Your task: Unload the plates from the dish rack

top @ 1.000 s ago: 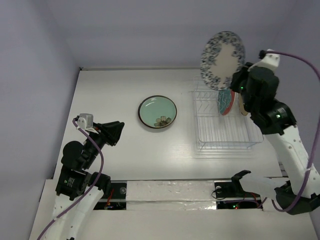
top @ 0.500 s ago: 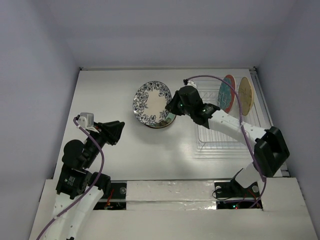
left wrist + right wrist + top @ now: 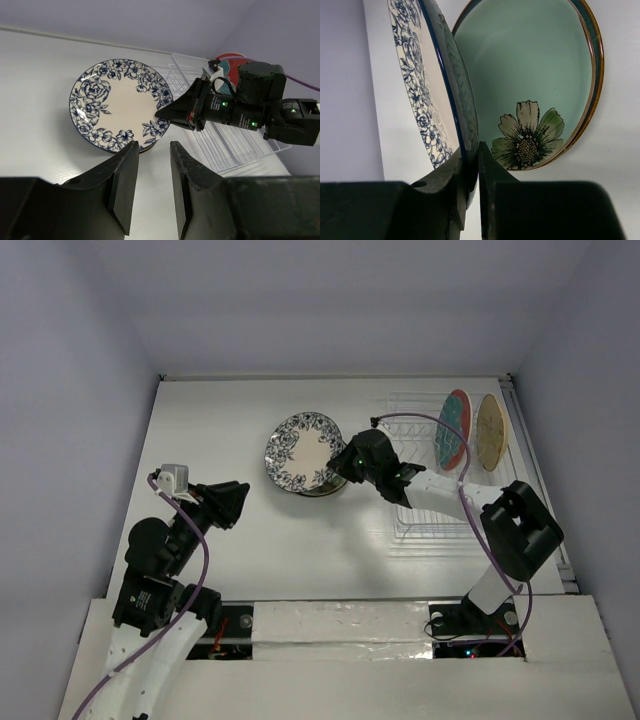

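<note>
- The right gripper [image 3: 471, 156] is pinched tight on the rim of the blue-patterned plate [image 3: 303, 452], holding it tilted over the mint plate [image 3: 535, 70] that lies just beneath on the table [image 3: 220, 420].
- It looks like the placing step: lower it flat, then release.
- Behind it, the dish rack [image 3: 430, 512] holds two plates.
- The left gripper [image 3: 153, 155] is well apart, part open and empty.

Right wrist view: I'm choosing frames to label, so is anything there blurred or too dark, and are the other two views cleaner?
Right wrist view: the right tool is a near-black silhouette, the blue-rimmed plate it grips looms slightly soft, the mint plate is sharp. Left wrist view: the left tool is dark, the rest crisp. Top external view: even light, no glare.
</note>
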`<state>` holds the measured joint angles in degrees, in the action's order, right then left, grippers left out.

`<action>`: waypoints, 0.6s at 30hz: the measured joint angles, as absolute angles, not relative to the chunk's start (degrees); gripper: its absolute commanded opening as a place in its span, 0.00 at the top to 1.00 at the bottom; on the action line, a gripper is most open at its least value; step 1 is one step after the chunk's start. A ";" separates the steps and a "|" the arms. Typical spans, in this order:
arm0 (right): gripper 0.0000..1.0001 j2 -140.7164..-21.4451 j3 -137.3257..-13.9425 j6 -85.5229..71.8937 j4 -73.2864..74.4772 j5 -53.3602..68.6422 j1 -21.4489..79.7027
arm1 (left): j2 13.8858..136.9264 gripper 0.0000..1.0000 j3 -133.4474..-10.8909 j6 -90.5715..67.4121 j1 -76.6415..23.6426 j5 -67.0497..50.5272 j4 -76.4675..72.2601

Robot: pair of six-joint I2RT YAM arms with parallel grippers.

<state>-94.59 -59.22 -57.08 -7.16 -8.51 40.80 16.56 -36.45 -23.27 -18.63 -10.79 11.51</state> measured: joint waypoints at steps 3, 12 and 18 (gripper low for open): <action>1.00 -94.72 -57.87 -58.26 -7.81 -8.75 40.80 | 16.60 0.71 -36.45 -23.27 -18.63 -10.63 11.51; 1.00 -94.70 -53.69 -61.36 -9.96 -10.37 40.58 | 16.60 0.71 -36.45 -23.29 -18.63 -10.41 11.51; 0.86 -95.22 -53.34 -61.98 -11.11 -10.04 40.45 | 16.60 0.71 -36.45 -23.29 -18.63 -10.41 11.53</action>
